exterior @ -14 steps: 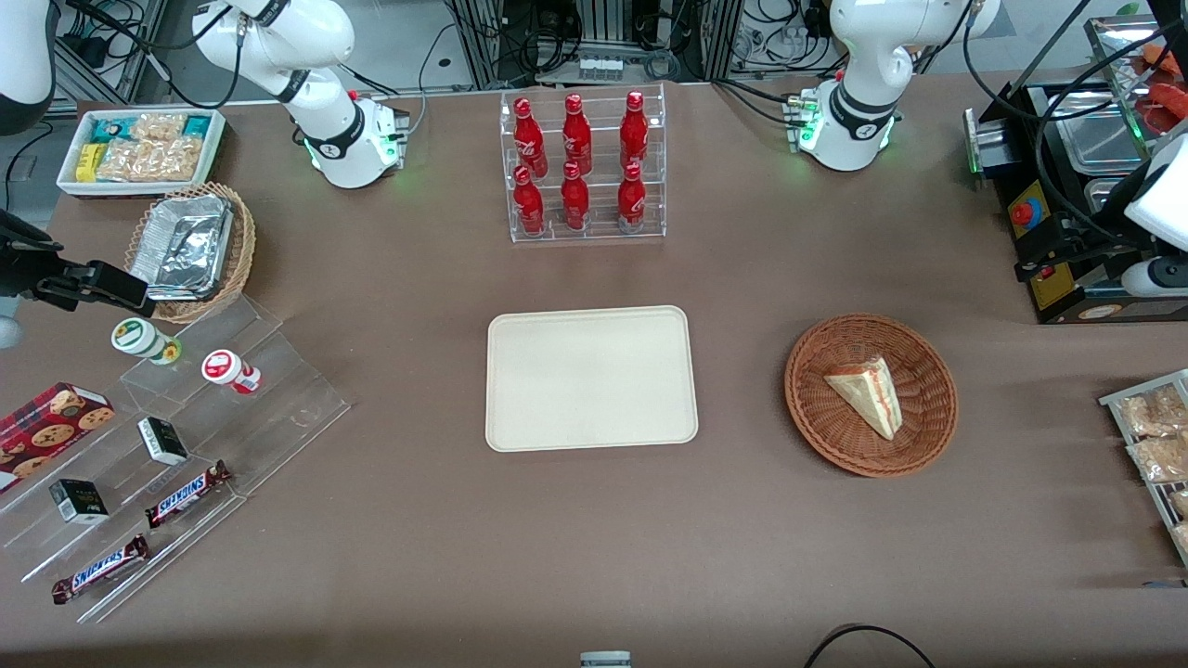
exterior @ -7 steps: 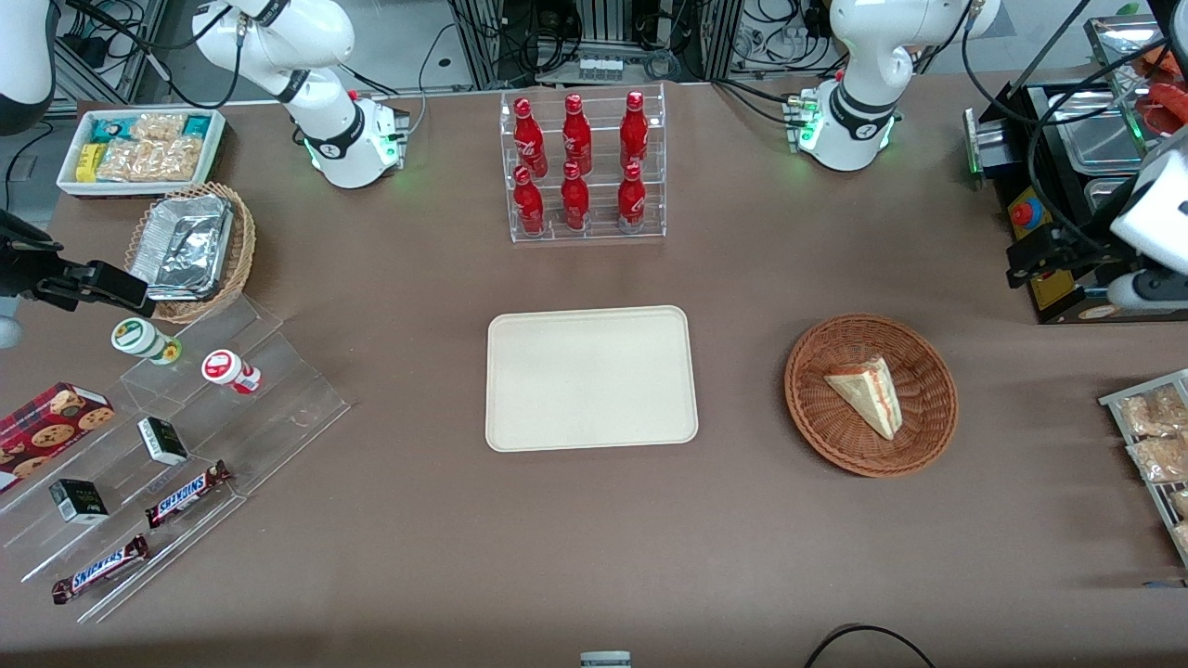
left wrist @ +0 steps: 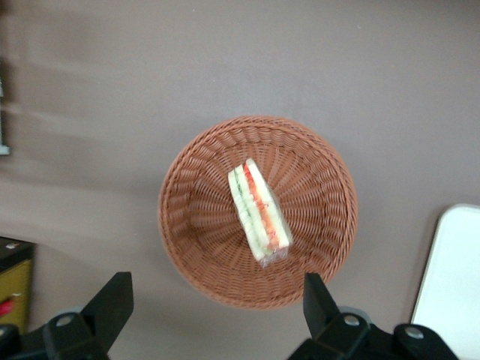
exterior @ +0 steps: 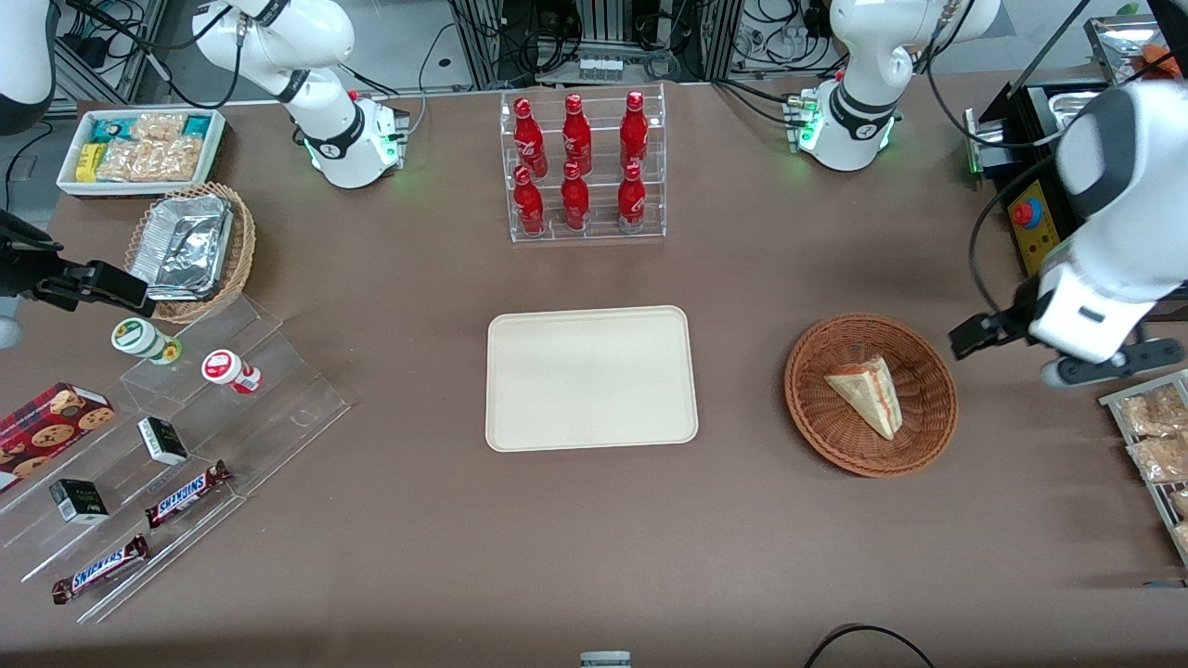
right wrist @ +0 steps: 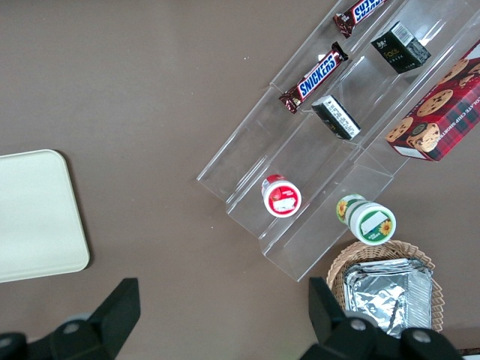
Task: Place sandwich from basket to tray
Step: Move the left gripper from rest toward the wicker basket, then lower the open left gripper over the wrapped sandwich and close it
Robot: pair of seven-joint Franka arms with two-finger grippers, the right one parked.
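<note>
White arm point(exterior: 1118, 213) with grey joint band, black cables; black tool point(left wrist: 214, 319) fingers

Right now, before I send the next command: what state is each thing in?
Sandwich: lying in the basket, wrapped, not gripped.
Basket: on the table, holding only the sandwich.
Tray: flat on the table, nothing on it.
Gripper: open, holding nothing, apart from the sandwich and above the basket's edge toward the working arm's end.
</note>
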